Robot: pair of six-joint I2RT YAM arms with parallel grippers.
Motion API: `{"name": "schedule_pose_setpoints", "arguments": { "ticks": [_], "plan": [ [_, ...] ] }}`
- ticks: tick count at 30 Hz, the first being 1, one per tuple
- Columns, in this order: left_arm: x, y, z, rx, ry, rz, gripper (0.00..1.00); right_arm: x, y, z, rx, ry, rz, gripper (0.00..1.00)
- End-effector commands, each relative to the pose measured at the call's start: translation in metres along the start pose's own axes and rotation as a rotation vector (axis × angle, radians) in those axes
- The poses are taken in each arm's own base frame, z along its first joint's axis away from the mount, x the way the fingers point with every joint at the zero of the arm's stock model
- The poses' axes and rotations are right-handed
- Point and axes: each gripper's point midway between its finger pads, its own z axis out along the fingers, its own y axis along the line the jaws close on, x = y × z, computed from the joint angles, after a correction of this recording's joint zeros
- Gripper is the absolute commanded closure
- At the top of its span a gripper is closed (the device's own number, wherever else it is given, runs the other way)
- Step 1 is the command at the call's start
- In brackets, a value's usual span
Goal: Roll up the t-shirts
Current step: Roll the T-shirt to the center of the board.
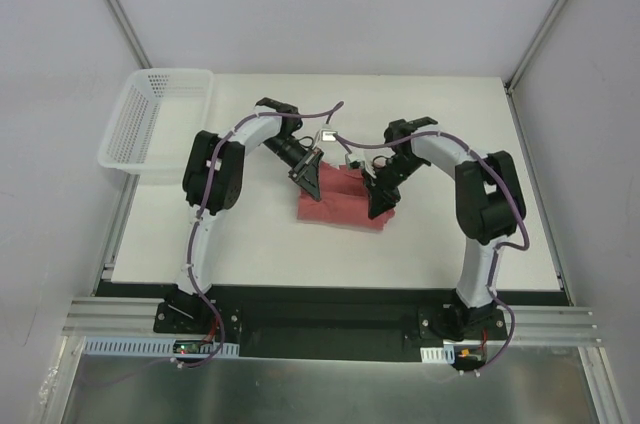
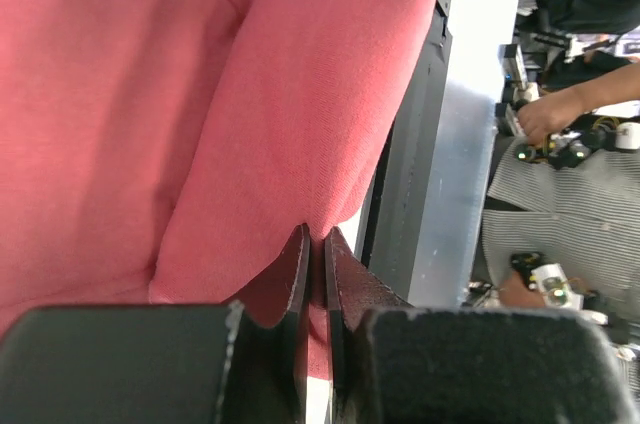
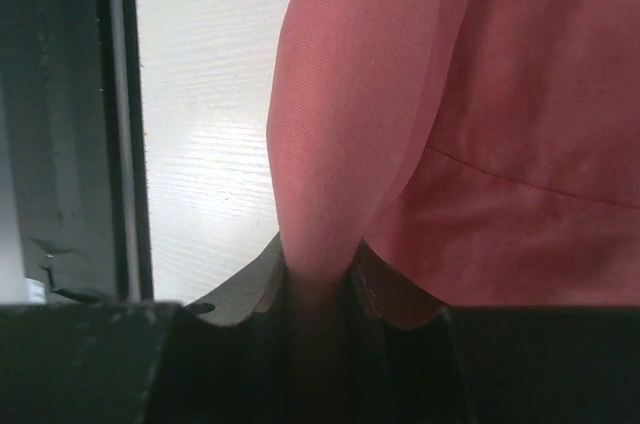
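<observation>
Left gripper (image 2: 315, 240): fingers pressed almost together, only a slit between them. A thin layer of the salmon-red cotton t-shirt (image 1: 338, 206) appears pinched there.

Right gripper (image 3: 318, 269): jaws narrowed on a thicker rounded fold of the same cloth, which is seen running down between the pads.

The t-shirt is folded into a compact rectangle at the centre of the top view, on the white rectangular table (image 1: 450, 244). It is gripped at its upper left edge by the left arm and at its right edge by the right. The white perforated plastic basket (image 1: 150, 124) sits well apart, upper left.

Risks, as judged:
- The thin left pinch could slip if the cloth is tensioned.
- The folded shirt could be skewed or loosened by uneven travel of the arms.
- If only outer layers are held, the inner folds may be left behind.
</observation>
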Motion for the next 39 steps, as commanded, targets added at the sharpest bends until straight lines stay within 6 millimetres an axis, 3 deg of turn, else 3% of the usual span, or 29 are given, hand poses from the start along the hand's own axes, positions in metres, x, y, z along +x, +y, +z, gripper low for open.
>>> {"name": "schedule_pose_setpoints", "arguments": {
  "ticks": [1,4,9,14,16,17,19,20,21,22,23,24,25,26,27,28,29,30,31,33,34,35,39],
  "plan": [
    [-0.006,-0.005,-0.017,0.032,-0.023,-0.021,1.0,0.001,0.023,-0.01,-0.129,-0.013,0.149,0.86],
    [-0.007,0.012,-0.022,0.007,-0.023,-0.025,0.99,0.002,0.014,-0.011,-0.155,-0.023,0.208,0.86],
    [-0.017,0.036,-0.03,-0.04,-0.043,-0.031,0.79,0.005,-0.003,-0.012,-0.188,-0.026,0.301,0.84],
    [-0.039,0.051,-0.049,-0.18,-0.074,0.078,0.7,0.009,-0.014,-0.009,-0.241,0.022,0.398,0.83],
    [-0.046,0.049,-0.057,-0.237,-0.082,0.138,0.66,0.008,-0.02,-0.008,-0.24,0.031,0.449,0.83],
    [-0.059,0.042,-0.069,-0.304,-0.11,0.234,0.65,0.01,-0.023,-0.007,-0.236,0.04,0.47,0.83],
    [-0.054,0.038,-0.072,-0.346,-0.116,0.292,0.62,0.009,-0.028,-0.006,-0.235,0.051,0.501,0.83],
    [-0.06,0.018,-0.081,-0.392,-0.138,0.373,0.61,0.01,-0.032,-0.005,-0.232,0.062,0.524,0.83],
    [-0.053,0.026,-0.078,-0.436,-0.124,0.418,0.59,0.01,-0.033,-0.004,-0.233,0.07,0.532,0.83],
    [-0.057,0.005,-0.087,-0.48,-0.148,0.5,0.58,0.011,-0.033,-0.003,-0.239,0.077,0.541,0.82],
    [-0.054,0.0,-0.087,-0.503,-0.146,0.537,0.57,0.01,-0.034,-0.001,-0.243,0.08,0.541,0.82],
    [-0.044,0.006,-0.078,-0.531,-0.118,0.593,0.56,0.011,-0.034,-0.002,-0.252,0.086,0.554,0.82],
    [-0.043,-0.012,-0.082,-0.558,-0.124,0.675,0.55,0.01,-0.035,-0.002,-0.253,0.088,0.559,0.82],
    [-0.037,-0.015,-0.077,-0.578,-0.108,0.727,0.54,0.011,-0.036,0.0,-0.262,0.094,0.578,0.81],
    [-0.016,-0.01,-0.06,-0.574,-0.043,0.779,0.54,0.009,-0.038,-0.001,-0.258,0.095,0.585,0.81],
    [-0.023,-0.027,-0.062,-0.618,-0.068,0.902,0.53,0.009,-0.038,0.0,-0.261,0.1,0.593,0.81],
    [-0.019,-0.029,-0.056,-0.633,-0.058,0.965,0.51,0.009,-0.038,0.001,-0.263,0.109,0.596,0.81],
    [0.005,-0.022,-0.032,-0.609,0.007,1.021,0.5,0.01,-0.039,0.001,-0.262,0.112,0.599,0.81],
    [-0.007,-0.028,-0.035,-0.685,-0.021,1.132,0.5,0.01,-0.039,0.002,-0.263,0.117,0.597,0.8],
    [0.013,-0.017,-0.017,-0.688,0.008,1.185,0.48,0.01,-0.038,0.002,-0.268,0.121,0.593,0.8],
    [0.006,-0.021,-0.012,-0.704,-0.009,1.243,0.49,0.009,-0.038,0.002,-0.268,0.12,0.592,0.8],
    [0.015,-0.014,-0.004,-0.707,0.007,1.248,0.48,0.01,-0.038,0.002,-0.27,0.121,0.594,0.8],
    [0.012,-0.005,0.009,-0.744,0.016,1.303,0.48,0.01,-0.037,0.002,-0.269,0.122,0.592,0.8]
  ]
}}
